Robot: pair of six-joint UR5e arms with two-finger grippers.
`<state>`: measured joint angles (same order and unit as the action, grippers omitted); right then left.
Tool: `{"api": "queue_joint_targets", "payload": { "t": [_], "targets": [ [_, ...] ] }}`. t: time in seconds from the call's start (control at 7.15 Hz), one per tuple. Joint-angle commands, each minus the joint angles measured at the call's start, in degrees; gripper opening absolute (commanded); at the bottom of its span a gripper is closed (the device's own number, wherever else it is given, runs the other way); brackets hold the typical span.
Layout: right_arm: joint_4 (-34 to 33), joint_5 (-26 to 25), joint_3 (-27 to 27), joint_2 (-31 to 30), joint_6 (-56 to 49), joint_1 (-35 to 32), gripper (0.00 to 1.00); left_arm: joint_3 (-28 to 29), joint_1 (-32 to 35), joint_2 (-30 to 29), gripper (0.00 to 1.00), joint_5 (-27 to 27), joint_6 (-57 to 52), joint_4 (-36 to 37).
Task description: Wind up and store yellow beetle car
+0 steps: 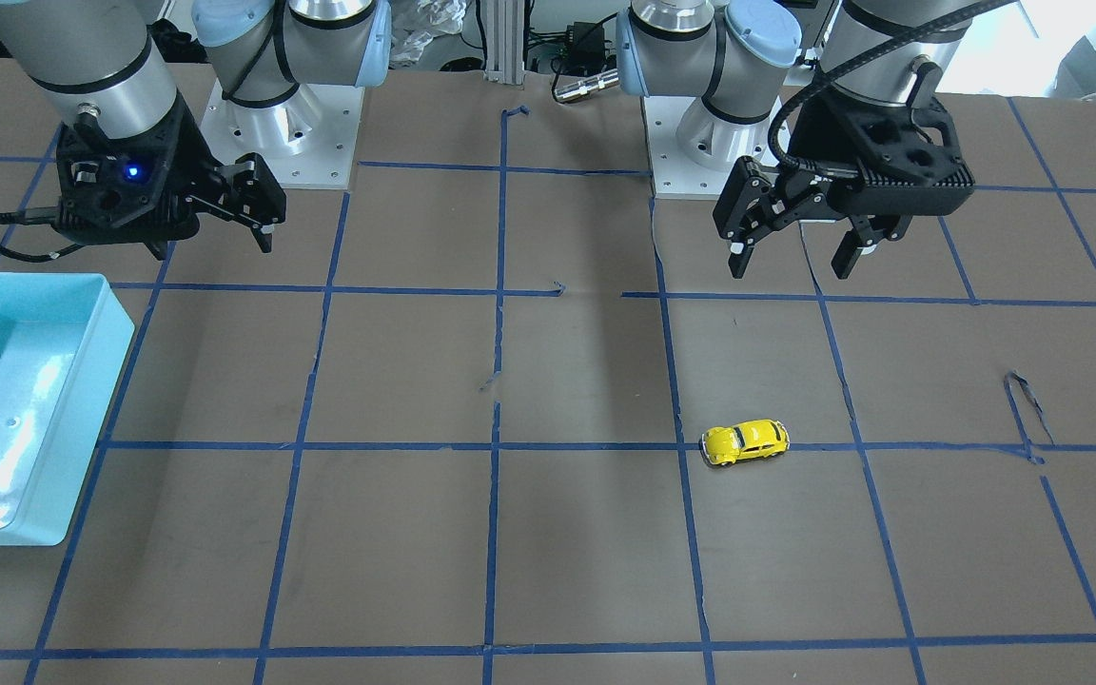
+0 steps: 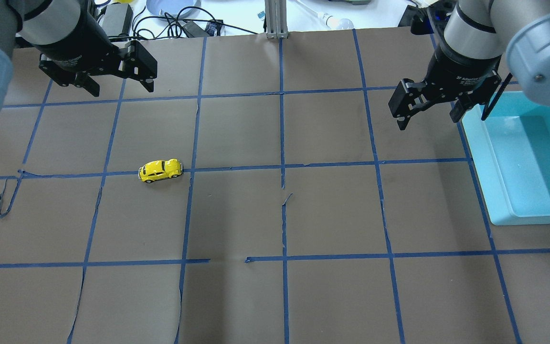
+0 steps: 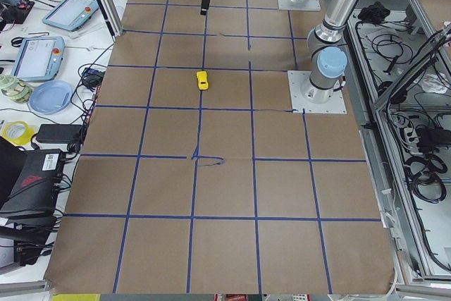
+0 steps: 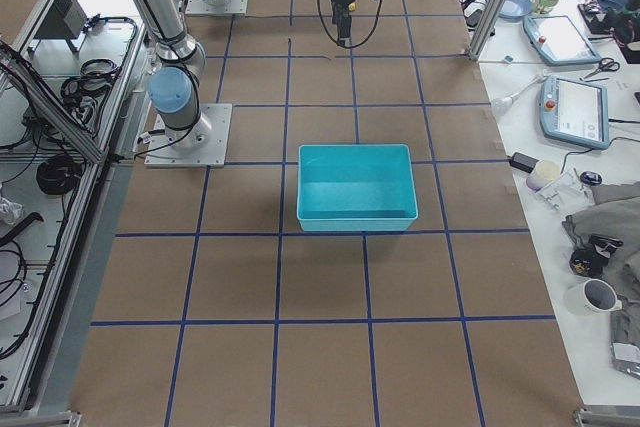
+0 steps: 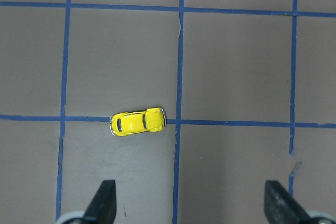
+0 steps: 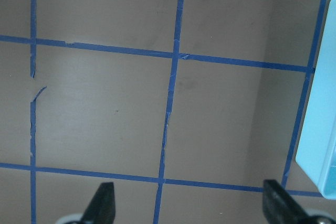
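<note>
Brown table, yellow beetle car on tape, L tool & R tool agape

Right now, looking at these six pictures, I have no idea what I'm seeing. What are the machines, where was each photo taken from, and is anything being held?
These are two robot arms bolted along one side of a brown table marked with blue tape lines. Each ends in a black two-finger claw: the left gripper and the right gripper. Both are open, above the table, and hold nothing. Two pictures look down on the table, one from behind the robot and one facing it. Two look along it from either end. The last two come from cameras on the wrists, with the fingertips at the bottom edge. On the table sit a tiny yellow beetle car, nearer the left gripper, and a turquoise bin beside the right one.
</note>
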<state>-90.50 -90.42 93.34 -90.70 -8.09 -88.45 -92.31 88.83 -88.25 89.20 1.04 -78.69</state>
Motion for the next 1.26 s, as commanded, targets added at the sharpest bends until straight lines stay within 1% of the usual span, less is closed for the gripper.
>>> {"api": "queue_joint_targets", "payload": {
  "t": [0.0, 0.42, 0.56, 0.7, 0.84, 1.12],
  "targets": [
    [0.1, 0.0, 0.1, 0.0, 0.0, -0.1, 1.0, -1.1, -0.1, 0.2, 1.0, 0.2, -0.1, 0.8],
    [0.1, 0.0, 0.0, -0.1, 0.2, 0.1, 1.0, -0.8, -0.3, 0.0, 1.0, -0.6, 0.1, 0.2],
    [0.1, 0.0, 0.0, -0.1, 0.1, 0.0, 1.0, 0.0, -0.2, -0.2, 1.0, -1.1, 0.2, -1.5],
    [0.1, 0.0, 0.0, -0.1, 0.1, 0.0, 1.0, 1.5, 0.0, -1.4, 1.0, -0.6, 0.6, -7.3],
    [0.1, 0.0, 0.0, -0.2, 0.1, 0.1, 1.0, 3.2, 0.0, -1.7, 1.0, -1.1, 0.6, -8.0],
    [-0.1, 0.1, -0.1, -0.3, 0.1, 0.0, 1.0, 3.5, -0.4, -1.7, 1.0, -1.0, 0.1, -7.6]
  ]
}}
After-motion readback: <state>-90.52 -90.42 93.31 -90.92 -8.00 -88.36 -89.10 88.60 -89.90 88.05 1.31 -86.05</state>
